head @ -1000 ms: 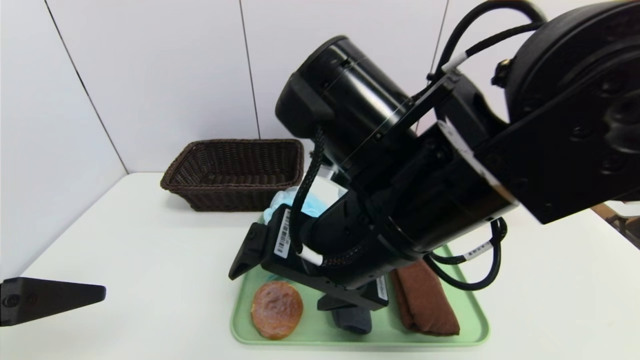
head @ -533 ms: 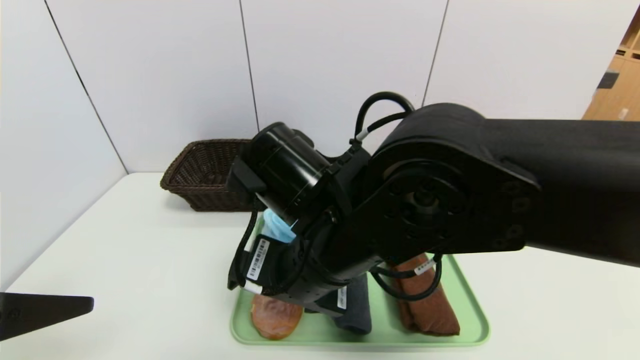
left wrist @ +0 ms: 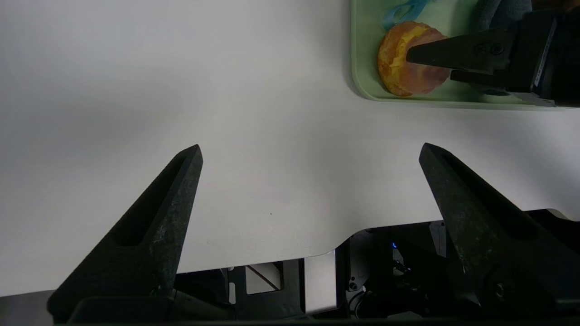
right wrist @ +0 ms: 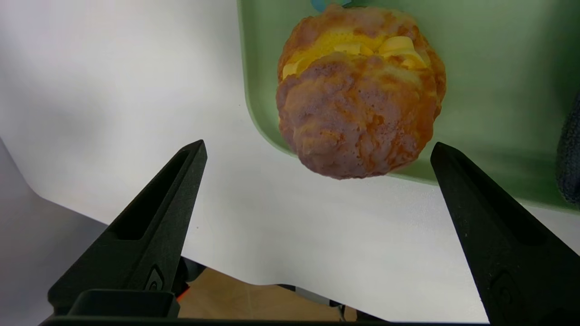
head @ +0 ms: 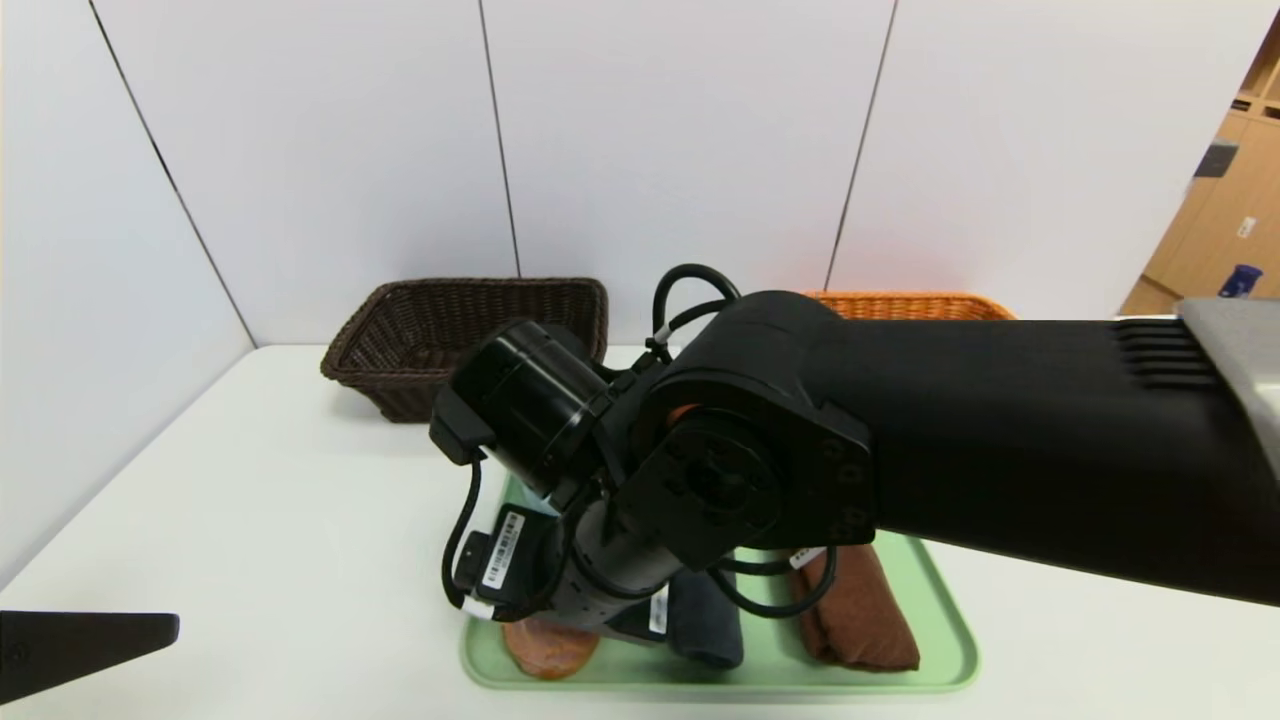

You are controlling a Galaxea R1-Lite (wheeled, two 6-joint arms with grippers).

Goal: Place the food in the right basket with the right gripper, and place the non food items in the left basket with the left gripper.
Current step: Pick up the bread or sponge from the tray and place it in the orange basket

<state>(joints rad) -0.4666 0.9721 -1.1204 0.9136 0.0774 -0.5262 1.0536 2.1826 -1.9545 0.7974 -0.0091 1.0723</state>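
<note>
The right gripper (right wrist: pixel 317 149) is hanging low over the near left corner of the pale green plastic tray (head: pixel 940 640), its two black fingers (right wrist: pixel 149 226) standing wide apart with nothing between them. Just ahead of its fingertips the round, flat pinkish-brown bun (right wrist: pixel 358 90) is lying on the tray floor, close to the tray's rim, and the fingers are not touching it. In the left wrist view one of those fingers is crossing in front of the bun (left wrist: pixel 403 63) just above it.

Beside the right gripper, toward the tray's middle, the dark grey rolled towel (head: pixel 705 625) is lying on the tray, and farther to that side the brown rolled towel (head: pixel 860 615) is lying along the tray's right part. A strip of light blue mesh from the bath pouf (left wrist: pixel 401 11) is showing just beyond the bun.

Well beyond the right gripper, at the far edge of the white table (head: pixel 250 500), the rectangular dark brown woven wicker basket (head: pixel 420 345) is standing to the left, and the rim of the rectangular light orange woven wicker basket (head: pixel 910 305) is showing behind the right arm.

The left gripper (left wrist: pixel 310 151) is hovering over the near left part of the table, well to the left of the tray, its fingers (left wrist: pixel 149 231) spread wide and holding nothing
</note>
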